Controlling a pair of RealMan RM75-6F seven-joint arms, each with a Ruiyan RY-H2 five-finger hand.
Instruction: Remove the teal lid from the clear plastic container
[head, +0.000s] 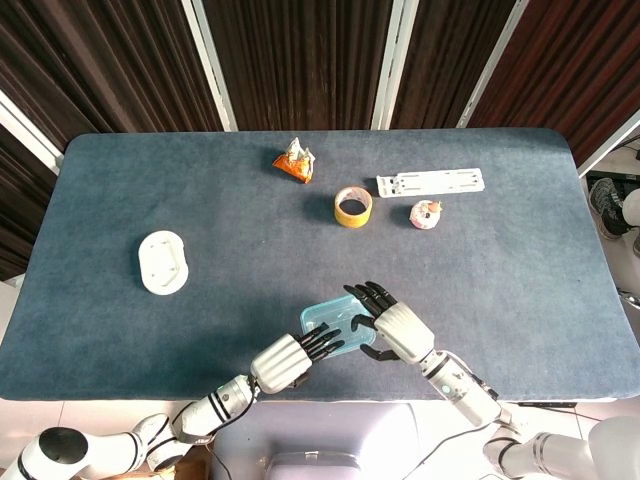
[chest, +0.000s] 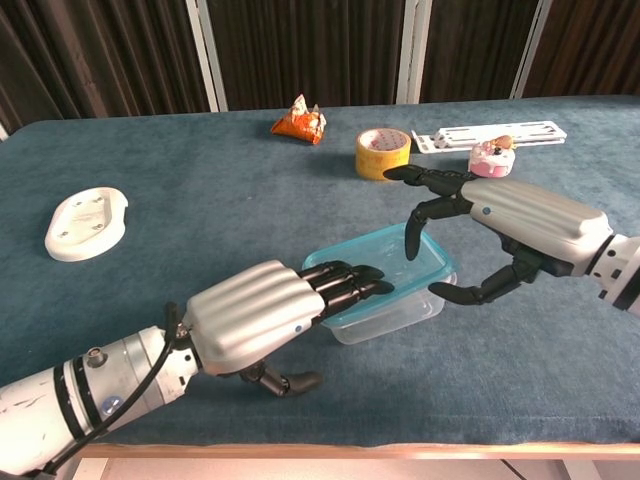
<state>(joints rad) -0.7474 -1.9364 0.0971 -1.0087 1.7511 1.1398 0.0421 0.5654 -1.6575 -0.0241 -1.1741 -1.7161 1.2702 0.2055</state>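
Worktop (head: 120, 190), covered in dark blue-grey fabric, with dark curtains behind its far edge. Left arm (chest: 90, 395), white with black joint bands, enters from the near left corner; right arm (chest: 620, 270) enters from the near right.

Left hand (chest: 262, 318) lies palm down, its black fingers (chest: 345, 280) held together and extended, their tips resting on the near left part of the teal lid; the thumb curls underneath, in front of the container and apart from it. It grips nothing. Right hand (chest: 505, 225) arches over the right end of the container with fingers spread and curved downward; one fingertip reaches down to the lid's far right portion, and the thumb points toward the right wall from the side. Whether the fingertip and thumb actually touch cannot be told.

Clear plastic container (chest: 385, 315) stands at the near centre edge of the worktop, between the two hands. Teal lid (chest: 395, 258) sits on top of it, tilted, its far edge higher than the near one.

White perforated bracket (head: 430, 183) lies flat at far right. White oval plate (head: 162, 262) lies well apart at left. Yellow tape roll (head: 353, 206) stands near centre, beyond the container. Orange snack packet (head: 294, 162) lies toward the far edge. Small pink-and-white round object (head: 427, 214) sits just in front of the bracket.
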